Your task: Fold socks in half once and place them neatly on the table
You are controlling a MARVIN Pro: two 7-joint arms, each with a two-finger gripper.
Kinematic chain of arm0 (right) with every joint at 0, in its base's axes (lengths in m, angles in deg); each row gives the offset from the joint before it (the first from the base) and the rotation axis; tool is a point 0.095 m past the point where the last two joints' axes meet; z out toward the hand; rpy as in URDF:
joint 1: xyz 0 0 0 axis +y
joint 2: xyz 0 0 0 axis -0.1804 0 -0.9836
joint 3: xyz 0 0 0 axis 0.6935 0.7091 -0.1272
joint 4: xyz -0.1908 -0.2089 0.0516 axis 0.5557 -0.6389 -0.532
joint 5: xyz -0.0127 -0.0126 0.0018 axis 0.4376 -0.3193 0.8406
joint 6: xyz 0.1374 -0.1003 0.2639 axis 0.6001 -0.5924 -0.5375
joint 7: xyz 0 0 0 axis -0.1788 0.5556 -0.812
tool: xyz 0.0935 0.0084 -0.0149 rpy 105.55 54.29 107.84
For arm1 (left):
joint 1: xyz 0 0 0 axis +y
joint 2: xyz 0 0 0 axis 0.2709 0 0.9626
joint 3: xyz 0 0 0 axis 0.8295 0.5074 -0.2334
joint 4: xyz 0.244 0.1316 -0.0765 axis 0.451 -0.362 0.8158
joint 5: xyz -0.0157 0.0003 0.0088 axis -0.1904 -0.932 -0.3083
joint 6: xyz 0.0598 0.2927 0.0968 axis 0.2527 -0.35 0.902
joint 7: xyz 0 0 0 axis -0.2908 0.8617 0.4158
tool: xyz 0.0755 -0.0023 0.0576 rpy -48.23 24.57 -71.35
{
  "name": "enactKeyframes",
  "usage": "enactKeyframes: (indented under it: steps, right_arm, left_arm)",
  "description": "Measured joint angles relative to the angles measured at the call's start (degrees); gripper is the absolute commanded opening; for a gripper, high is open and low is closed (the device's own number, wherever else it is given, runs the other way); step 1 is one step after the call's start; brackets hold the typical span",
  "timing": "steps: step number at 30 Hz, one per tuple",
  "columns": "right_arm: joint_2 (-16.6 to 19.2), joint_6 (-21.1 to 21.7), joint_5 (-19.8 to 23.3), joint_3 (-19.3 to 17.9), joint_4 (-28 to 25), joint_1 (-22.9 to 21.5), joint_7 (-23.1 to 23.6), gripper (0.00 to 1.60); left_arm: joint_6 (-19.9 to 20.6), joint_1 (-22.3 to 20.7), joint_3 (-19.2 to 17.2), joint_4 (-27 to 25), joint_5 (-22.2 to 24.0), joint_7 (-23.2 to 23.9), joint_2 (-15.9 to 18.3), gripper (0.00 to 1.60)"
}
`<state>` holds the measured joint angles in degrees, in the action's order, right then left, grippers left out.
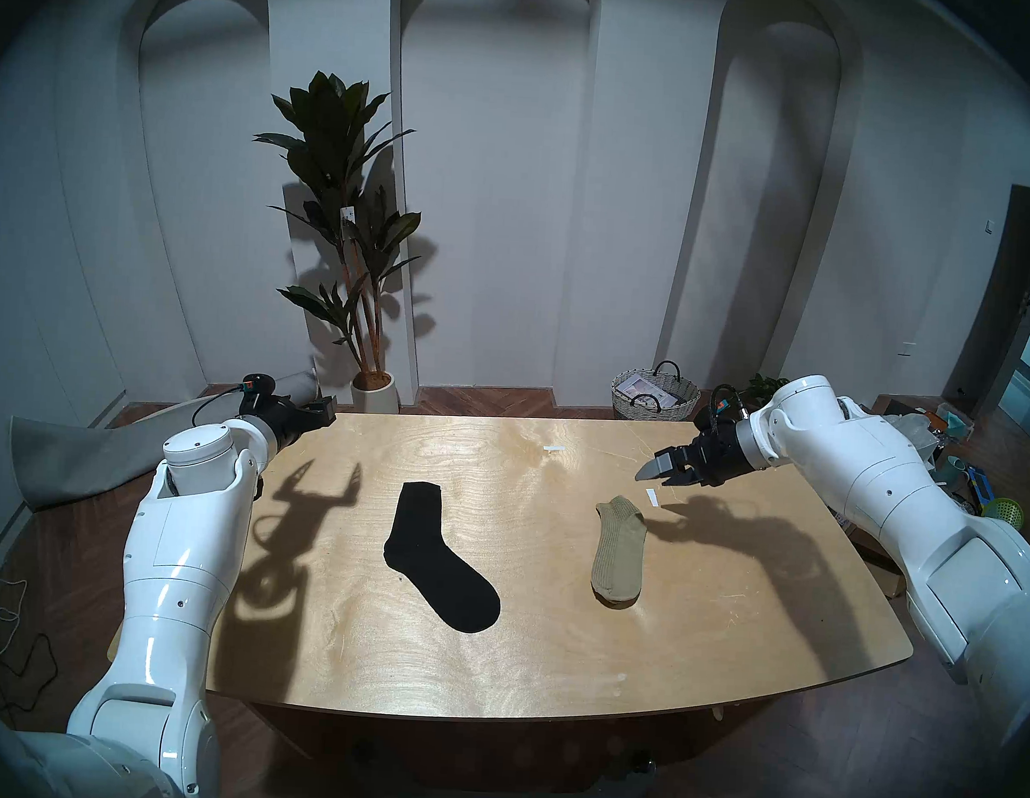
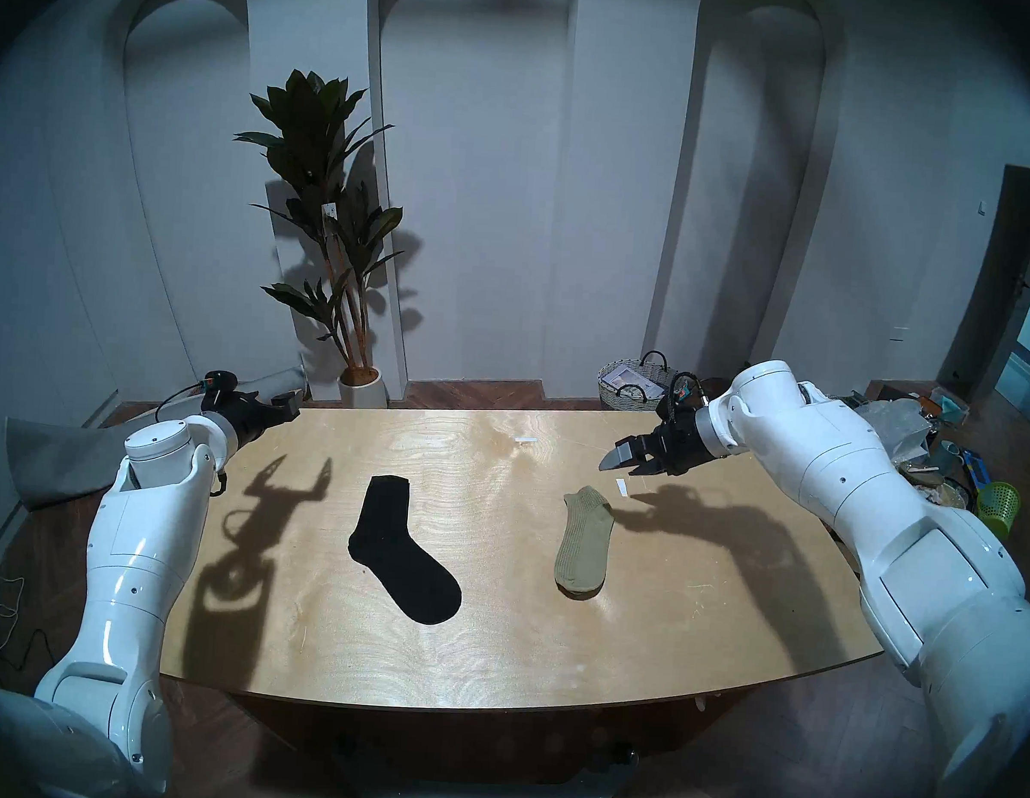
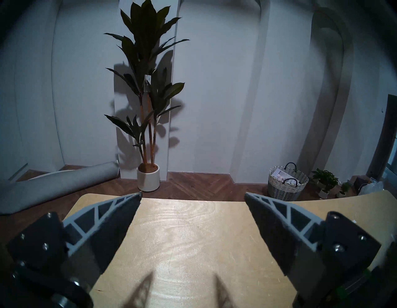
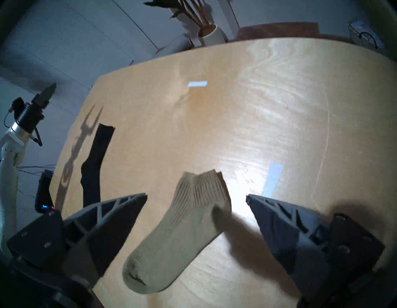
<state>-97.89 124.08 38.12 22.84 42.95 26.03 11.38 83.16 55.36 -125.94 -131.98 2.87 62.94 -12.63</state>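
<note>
Right, both socks lie flat and unfolded on the surface point(image 1: 546, 659): black sock point(image 1: 440, 555) centre, tan sock point(image 1: 619, 553) right. Right gripper point(image 1: 663, 472) hovers near its cuff, fingers spread; left gripper point(image 3: 193, 194) too. Next, probably pinch that cuff.

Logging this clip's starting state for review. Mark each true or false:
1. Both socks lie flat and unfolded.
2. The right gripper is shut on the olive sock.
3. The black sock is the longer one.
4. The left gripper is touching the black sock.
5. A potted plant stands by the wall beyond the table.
1. True: the black sock and the olive sock lie spread out on the table, apart from each other.
2. False: the right gripper is open, above the table near that sock's cuff, holding nothing.
3. True.
4. False: the left gripper is open at the table's far left corner, well away from it.
5. True: the potted plant.
</note>
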Motion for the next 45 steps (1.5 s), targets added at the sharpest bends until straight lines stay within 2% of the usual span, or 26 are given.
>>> enactKeyframes:
  steps: [12,20,29,38,45]
  right_arm:
    - [-3.6,-4.0,-0.3,1.0,8.9,-2.1,3.7,1.60]
    - [-6.6,-7.4,-1.9,3.6,14.1,-3.0,5.9,1.60]
    - [-9.2,-12.2,-2.1,3.5,19.8,-3.5,8.8,1.60]
    - [-11.7,-14.6,-2.1,3.6,23.9,-4.5,11.0,1.60]
    - [-13.2,-16.7,-3.3,5.1,26.7,-4.8,12.0,1.60]
  left_arm:
    - [2.1,0.5,2.6,-3.9,-2.2,-6.1,-3.3,1.60]
    - [4.2,1.1,3.9,-6.2,-3.5,-9.7,-5.1,1.60]
    - [5.5,2.0,3.8,-8.3,-4.6,-13.4,-6.7,1.60]
    - [5.6,3.2,3.3,-10.6,-5.1,-15.9,-8.2,1.60]
    - [5.6,4.6,2.2,-13.0,-5.2,-17.6,-9.2,1.60]
